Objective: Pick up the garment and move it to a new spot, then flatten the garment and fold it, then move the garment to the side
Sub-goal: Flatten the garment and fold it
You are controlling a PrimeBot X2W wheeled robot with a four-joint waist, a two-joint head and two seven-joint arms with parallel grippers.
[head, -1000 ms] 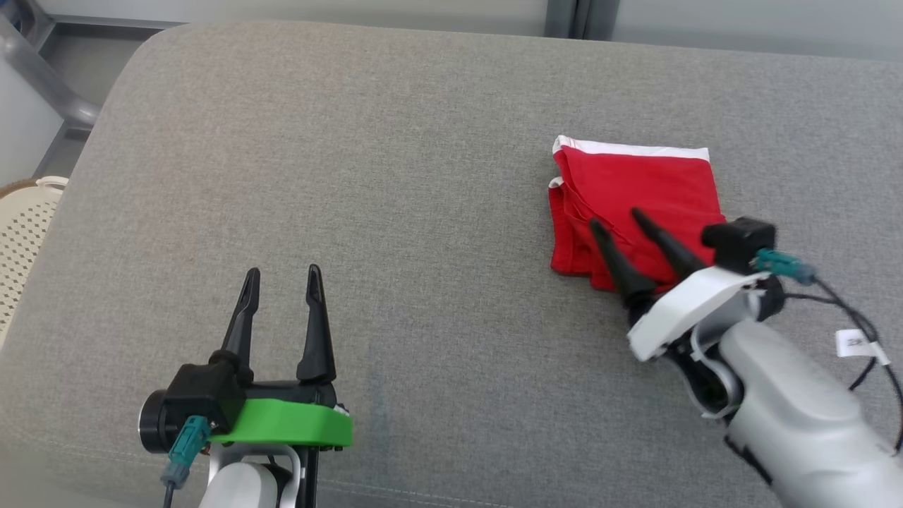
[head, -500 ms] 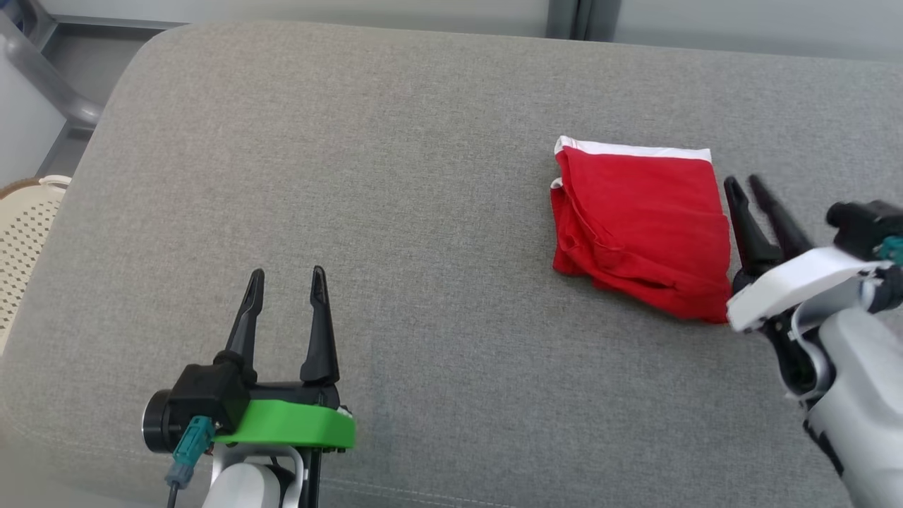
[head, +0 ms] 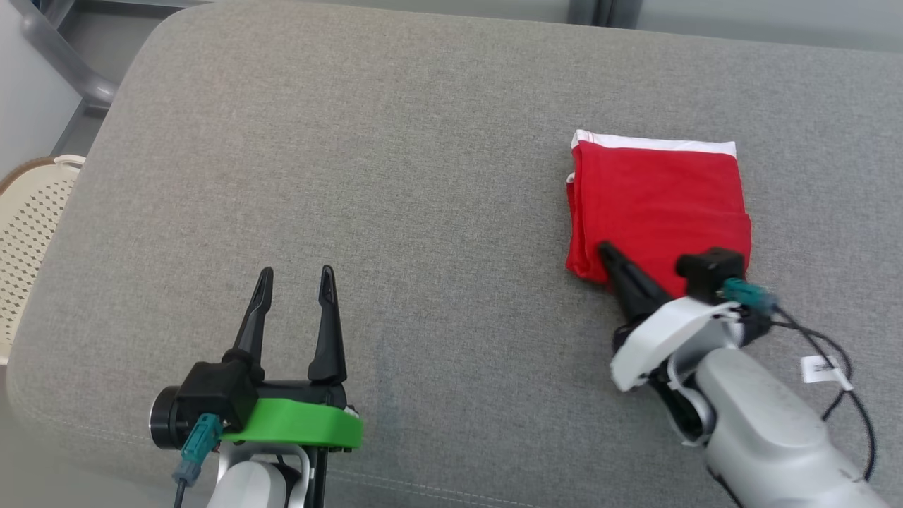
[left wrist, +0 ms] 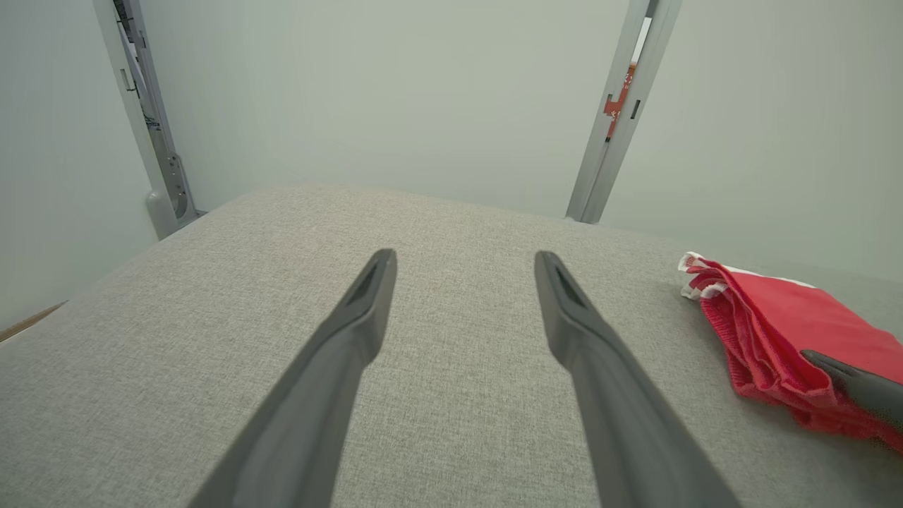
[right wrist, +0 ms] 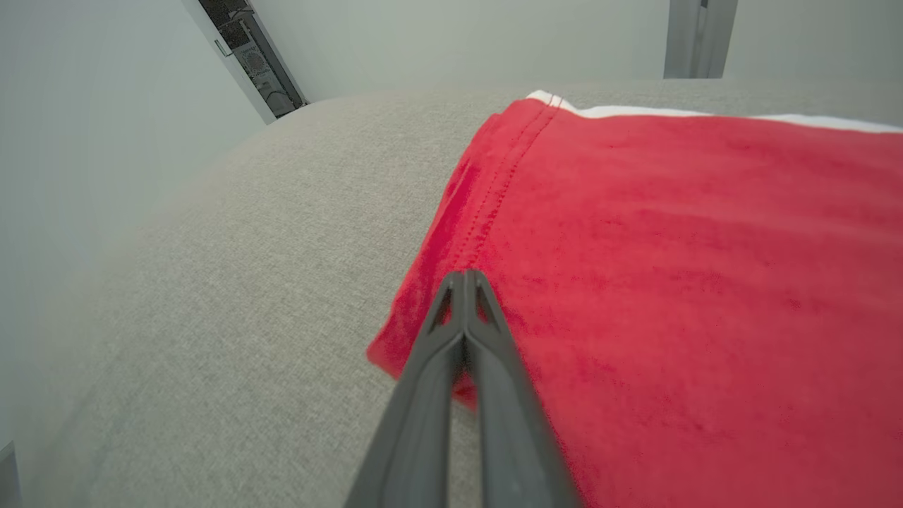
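1. Swinging back from beside the garment's right edge, the right gripper [head: 608, 250] has come over its near left corner and closed its fingers.
2. Head view: the red garment [head: 659, 201] lies folded into a neat rectangle on the right half of the grey cushion [head: 353, 176]. The left gripper [head: 295, 271] hovers well apart from it, spread wide and empty.
3. Left wrist view: the left gripper [left wrist: 465, 257] has only bare cushion between its fingers, and the garment [left wrist: 776, 331] lies off to one side.
4. Right wrist view: the right gripper [right wrist: 465, 276] is pressed fully together over the garment [right wrist: 670, 247], with no cloth visibly pinched.
5. Judgement: flattening and folding look done. At most, the final shift to the side remains.
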